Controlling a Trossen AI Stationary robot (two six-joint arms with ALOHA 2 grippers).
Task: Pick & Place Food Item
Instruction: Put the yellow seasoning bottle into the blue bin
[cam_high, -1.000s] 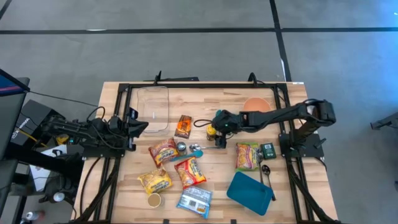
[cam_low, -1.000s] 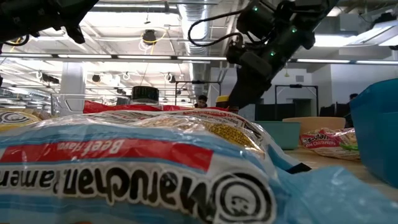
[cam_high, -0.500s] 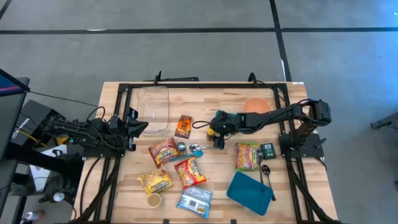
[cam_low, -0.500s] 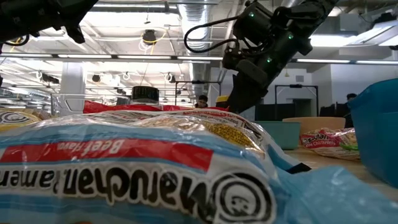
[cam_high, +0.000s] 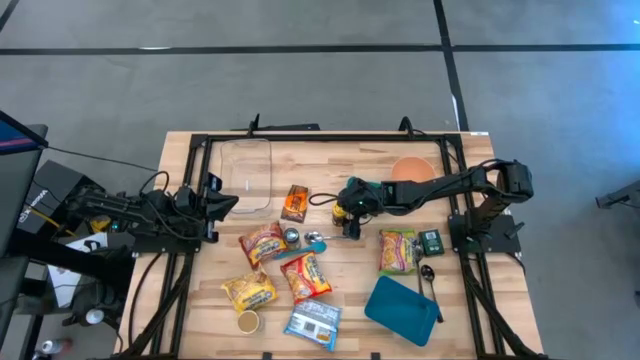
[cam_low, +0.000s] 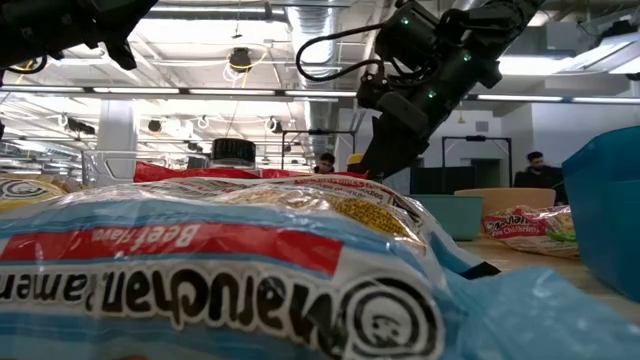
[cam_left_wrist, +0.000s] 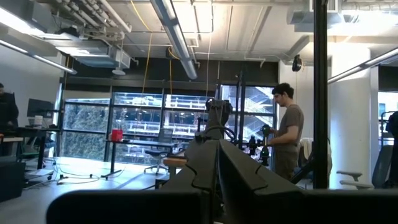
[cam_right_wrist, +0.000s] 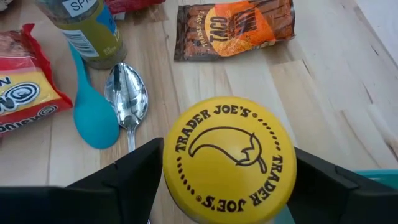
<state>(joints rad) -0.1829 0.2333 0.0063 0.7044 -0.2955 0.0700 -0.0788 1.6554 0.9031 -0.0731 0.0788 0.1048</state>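
The right hand (cam_right_wrist: 227, 186) straddled the yellow-lidded jar (cam_right_wrist: 227, 158), fingers apart either side; it needed to close squarely below the lid before lifting.

The left hand (cam_high: 222, 205) waited at the bench (cam_high: 330, 175) edge; it was closed.

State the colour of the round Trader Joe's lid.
Yellow with black print, on the round lid; right wrist view shows it best.

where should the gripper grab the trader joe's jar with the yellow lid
Grip the yellow lid across its round rim, coming straight down from above. The jar stands upright with the lid facing up, and the right gripper already has a dark finger on each side of it. Whether they touch it is unclear. The spoon lies clear beside it.
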